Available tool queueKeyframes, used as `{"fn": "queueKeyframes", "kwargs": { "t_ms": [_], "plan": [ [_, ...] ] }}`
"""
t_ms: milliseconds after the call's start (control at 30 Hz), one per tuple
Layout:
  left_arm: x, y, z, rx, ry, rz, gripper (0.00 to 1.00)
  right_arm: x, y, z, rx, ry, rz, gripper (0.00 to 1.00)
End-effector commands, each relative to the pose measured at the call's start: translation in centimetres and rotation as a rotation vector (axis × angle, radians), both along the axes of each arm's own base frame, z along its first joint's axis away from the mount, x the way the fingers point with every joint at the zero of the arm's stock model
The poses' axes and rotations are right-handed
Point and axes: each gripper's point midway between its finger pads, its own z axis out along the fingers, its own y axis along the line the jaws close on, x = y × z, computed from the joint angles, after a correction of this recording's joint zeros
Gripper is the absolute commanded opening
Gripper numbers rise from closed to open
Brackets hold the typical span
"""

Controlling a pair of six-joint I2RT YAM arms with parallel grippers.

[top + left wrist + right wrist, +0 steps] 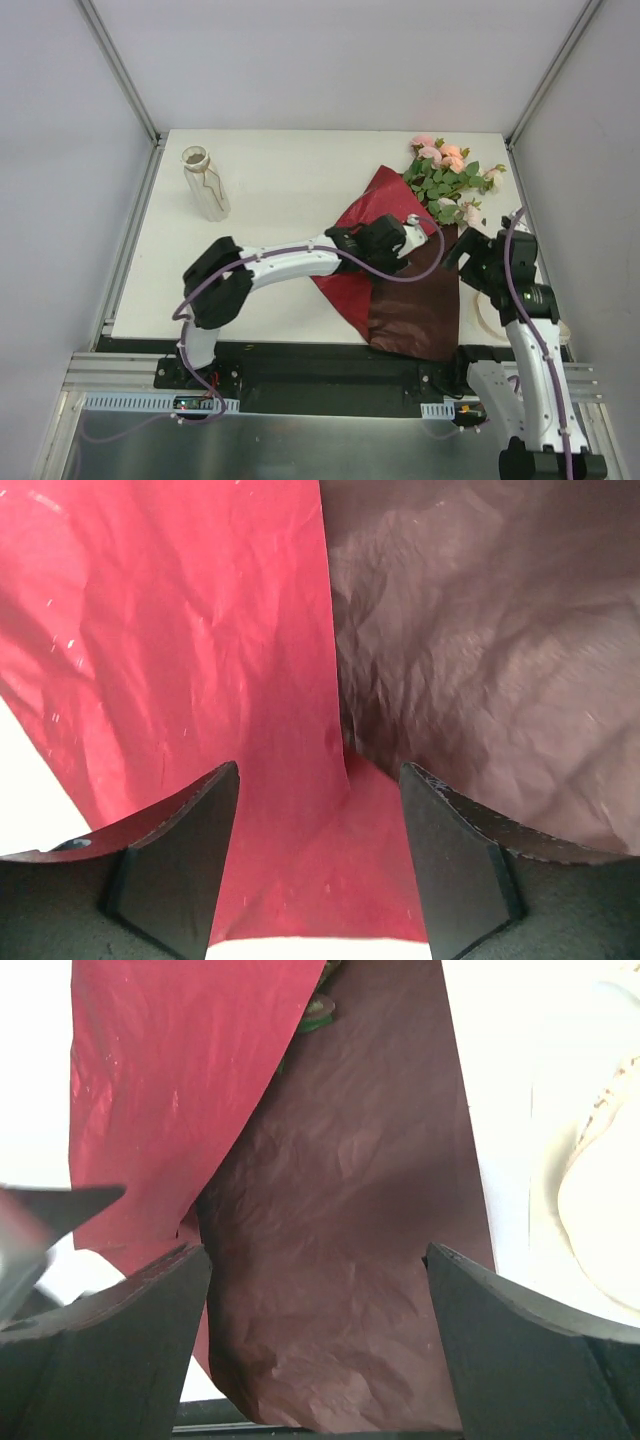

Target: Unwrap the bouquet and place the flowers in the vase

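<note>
White-walled enclosure, metal frame posts at the corners; white table fills the floor of it

Wrapping paper: largest item, lies opened out on the right half of the table, reaching the near edge. Two tones show, bright red on the left flap and dull maroon on the right (the maroon part is creased all over). The two meet along a fold line running near to far.

Left gripper: reaches across from the left and hangs low over the paper at the fold. Jaws stand apart, red sheet visible in the gap, nothing pinched between the fingers.

Right gripper: over the maroon part near the right edge of the table, jaws spread wide, nothing in them.

Flowers: pink and cream blooms with green leaves, lying at the far right corner, heads pointing away from the arms, stem ends toward the paper's far edge. Stems mostly hidden by the paper.

Vase: clear glass, upright, far left of the table, well apart from the flowers. No stems in it.

Cream ribbon: loose on the table just right of the paper
</note>
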Motion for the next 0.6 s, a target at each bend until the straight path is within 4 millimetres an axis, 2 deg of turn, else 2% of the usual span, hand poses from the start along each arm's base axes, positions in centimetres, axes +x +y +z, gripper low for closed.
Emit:
{"fn": "queueKeyframes", "kwargs": {
  "t_ms": [0,67,233,333,367,400,433,467,533,567],
  "plan": [
    [2.9,-1.8,-0.5,0.101,-0.15,-0.031,0.64,-2.9,-0.1,-0.1,0.01,-0.021,-0.013,0.91],
    [3.3,-2.7,-1.5,0.137,-0.175,-0.055,0.6,-3.6,0.0,0.1,0.019,-0.035,-0.014,0.92],
    [4.2,-3.2,-3.3,0.2,-0.209,-0.064,0.52,-4.7,-0.5,0.5,-0.004,-0.068,-0.025,0.93],
    [5.1,-2.9,-3.8,0.239,-0.239,-0.045,0.35,-4.7,-0.4,0.3,-0.006,-0.067,-0.019,0.93],
    [5.3,-2.9,-3.6,0.246,-0.253,-0.038,0.28,-4.6,-0.2,0.0,0.0,-0.059,-0.011,0.93],
    [5.9,-2.6,-3.2,0.258,-0.281,-0.015,0.14,-4.5,-0.1,-0.4,0.004,-0.044,-0.002,0.93],
    [6.2,-2.4,-2.8,0.262,-0.295,0.001,0.05,-4.3,0.3,-0.5,0.017,-0.042,0.013,0.93],
    [6.6,-2.1,-1.8,0.258,-0.317,0.026,0.0,-4.3,0.4,-1.2,0.023,-0.022,0.018,0.93],
    [7.4,-1.3,-0.4,0.247,-0.349,0.102,0.0,-3.9,0.9,-2.0,0.045,-0.003,0.035,0.93],
    [7.6,-1.1,1.3,0.211,-0.36,0.134,0.0,-3.9,1.1,-3.0,0.056,0.024,0.046,0.93]
  ]
}}
